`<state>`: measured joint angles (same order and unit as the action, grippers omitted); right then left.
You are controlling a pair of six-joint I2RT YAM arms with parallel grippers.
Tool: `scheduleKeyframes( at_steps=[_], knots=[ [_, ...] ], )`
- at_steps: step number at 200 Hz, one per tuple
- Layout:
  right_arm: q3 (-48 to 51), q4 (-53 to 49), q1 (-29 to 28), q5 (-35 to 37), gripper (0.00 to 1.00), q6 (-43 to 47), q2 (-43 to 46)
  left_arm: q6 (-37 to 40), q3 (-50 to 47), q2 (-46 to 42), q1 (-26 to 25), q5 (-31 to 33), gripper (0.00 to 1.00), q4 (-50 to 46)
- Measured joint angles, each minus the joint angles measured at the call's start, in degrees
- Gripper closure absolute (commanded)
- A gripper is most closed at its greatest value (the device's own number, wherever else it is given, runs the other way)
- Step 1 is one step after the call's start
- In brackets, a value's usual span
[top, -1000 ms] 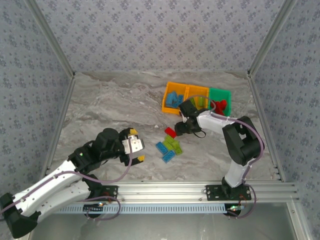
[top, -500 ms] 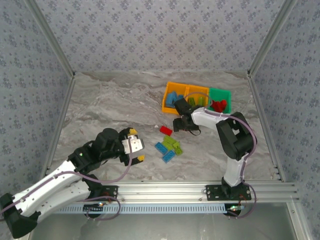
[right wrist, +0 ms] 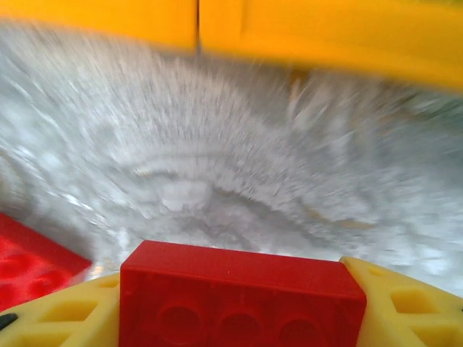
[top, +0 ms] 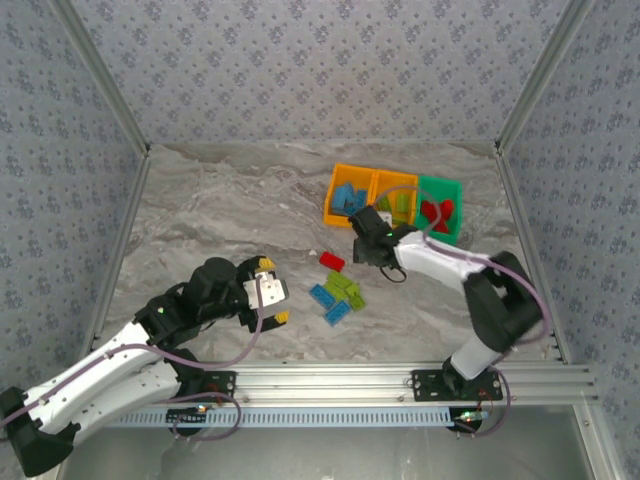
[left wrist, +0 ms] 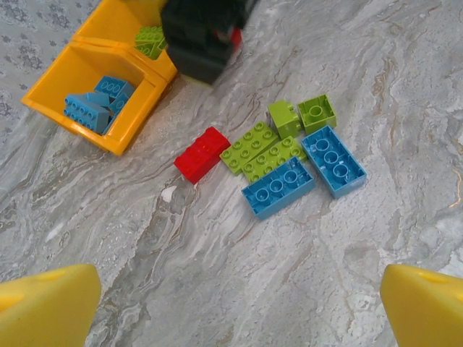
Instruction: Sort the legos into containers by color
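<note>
Near the orange containers [right wrist: 311, 32], the right hand [right wrist: 239, 312] clamps a glossy, round-dimpled red brick [right wrist: 242, 285].

Bins [top: 372, 182] far right on table [top: 220, 220], bricks [top: 348, 197] inside. Loose bricks [top: 338, 292] before bins; right gripper [top: 362, 225] between, brick [right wrist: 242, 293] in it; left gripper [top: 275, 290] leftward.

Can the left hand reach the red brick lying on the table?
Probably yes. The left hand is open, and only bare table lies between it and the red brick. The right hand, gripping a second red brick, hovers nearby, though.
</note>
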<state>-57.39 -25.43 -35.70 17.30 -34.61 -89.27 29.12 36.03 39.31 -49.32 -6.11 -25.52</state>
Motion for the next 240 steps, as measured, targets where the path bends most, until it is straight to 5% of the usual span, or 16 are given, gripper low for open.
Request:
scheduleKeyframes(
  at_steps=[40,65,91,129,172,205,240],
  knots=[
    [-1.6,4.6,12.3,2.8,0.5,3.0,12.4,0.0,0.0,0.0,-0.1,0.6,0.01,0.0],
    [-5.9,7.3,24.4,0.2,0.49,4.7,6.4,0.0,0.0,0.0,-0.3,1.1,0.01,0.0],
    [-11.7,8.0,30.4,-3.2,0.44,5.7,-3.9,0.0,-0.1,0.0,-0.3,1.6,0.01,0.0],
    [-19.8,6.4,32.6,-7.4,0.24,5.7,-13.9,0.1,-0.7,0.0,-0.3,1.7,0.01,0.0],
    [-24.2,2.9,32.5,-9.1,0.01,5.7,-12.9,0.0,-0.7,0.4,-0.3,1.7,0.01,0.0],
    [-21.6,0.3,32.6,-10.8,0.0,5.7,-4.3,0.0,-0.7,0.7,-0.3,1.7,0.01,0.0],
    [-8.7,-0.8,30.4,-17.7,0.04,5.7,14.9,-2.7,-0.5,1.0,-0.6,2.0,0.01,0.0]
  ],
)
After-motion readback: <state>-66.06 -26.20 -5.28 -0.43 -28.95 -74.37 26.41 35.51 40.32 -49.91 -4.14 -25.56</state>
